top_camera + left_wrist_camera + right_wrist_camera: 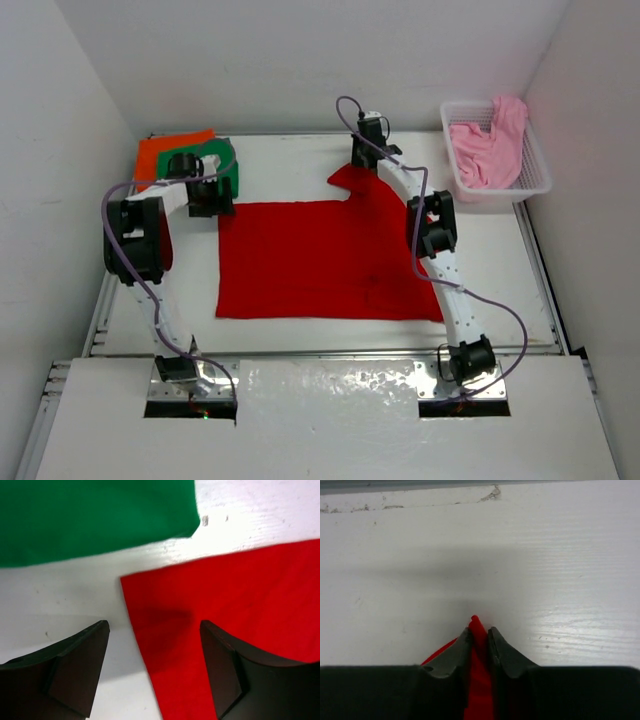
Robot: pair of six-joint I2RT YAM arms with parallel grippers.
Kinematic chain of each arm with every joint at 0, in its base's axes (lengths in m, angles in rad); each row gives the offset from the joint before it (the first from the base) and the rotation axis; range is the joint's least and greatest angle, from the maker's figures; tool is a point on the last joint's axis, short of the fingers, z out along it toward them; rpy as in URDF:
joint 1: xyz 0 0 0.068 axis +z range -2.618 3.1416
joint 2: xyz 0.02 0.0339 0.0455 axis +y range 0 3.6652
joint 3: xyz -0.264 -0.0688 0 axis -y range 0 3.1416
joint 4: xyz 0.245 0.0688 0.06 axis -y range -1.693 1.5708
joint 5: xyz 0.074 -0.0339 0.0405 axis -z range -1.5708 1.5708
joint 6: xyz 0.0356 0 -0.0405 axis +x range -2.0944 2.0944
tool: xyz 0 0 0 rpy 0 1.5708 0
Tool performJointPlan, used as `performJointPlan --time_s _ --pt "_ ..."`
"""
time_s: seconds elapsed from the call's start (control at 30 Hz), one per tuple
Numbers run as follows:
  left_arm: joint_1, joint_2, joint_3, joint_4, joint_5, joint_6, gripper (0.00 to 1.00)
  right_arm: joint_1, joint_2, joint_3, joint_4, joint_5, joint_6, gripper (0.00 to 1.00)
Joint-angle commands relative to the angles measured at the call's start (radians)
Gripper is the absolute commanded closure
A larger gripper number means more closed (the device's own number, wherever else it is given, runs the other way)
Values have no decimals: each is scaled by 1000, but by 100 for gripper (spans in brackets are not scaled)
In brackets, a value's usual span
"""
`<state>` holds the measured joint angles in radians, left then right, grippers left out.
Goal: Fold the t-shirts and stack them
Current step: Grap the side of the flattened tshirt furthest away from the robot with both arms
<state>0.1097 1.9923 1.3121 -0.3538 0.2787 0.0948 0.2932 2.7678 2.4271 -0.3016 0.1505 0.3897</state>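
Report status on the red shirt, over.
Right pincer shut on red cloth t-shirt at its far edge. Left pincer open over its far-left corner, not gripping. Green cloth t-shirt lies apart; nothing in the way.

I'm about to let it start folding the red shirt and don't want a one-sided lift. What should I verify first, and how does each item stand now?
1. Grip of the right end effector on the red shirt: ok, cloth pinched between its fingers.
2. Grip of the left end effector on the shirt: not ok, open, straddling its edge near the far left corner.
3. Its contact with the table: cannot tell.
4. Gap between the green shirt and the red one: ok, bare table between them.
5. Place of the pink shirt: ok, out of the way in the basket at far right.
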Motion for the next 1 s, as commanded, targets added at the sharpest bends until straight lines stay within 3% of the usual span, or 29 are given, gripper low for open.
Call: performJointPlan --time_s 0.0,0.03,0.17,0.33,0.37,0.5,0.67,0.77,0.97 --pt "-10 39 24 13 37 -30 29 0 9 -46 -62 -34 25 94" --pt "-8 42 29 15 48 -33 30 0 -2 -59 -56 -38 24 99" --pt "-11 63 62 18 66 -44 33 -8 -71 -117 -4 -71 12 100" --pt "-11 88 55 7 108 -47 48 -46 -243 -344 134 -147 60 100" --pt "-13 94 58 9 114 -50 54 -52 -296 -370 163 -170 67 100" --pt "-16 115 76 -5 145 -55 100 -62 -391 -472 183 -192 51 100" --pt "-16 18 46 10 125 34 100 -84 -534 -644 283 -252 80 100" --pt "-21 -75 16 32 122 132 100 -107 -689 -837 396 -265 101 100" --pt "-47 -216 -68 -17 158 396 100 -160 -1043 -1271 443 -272 77 100"
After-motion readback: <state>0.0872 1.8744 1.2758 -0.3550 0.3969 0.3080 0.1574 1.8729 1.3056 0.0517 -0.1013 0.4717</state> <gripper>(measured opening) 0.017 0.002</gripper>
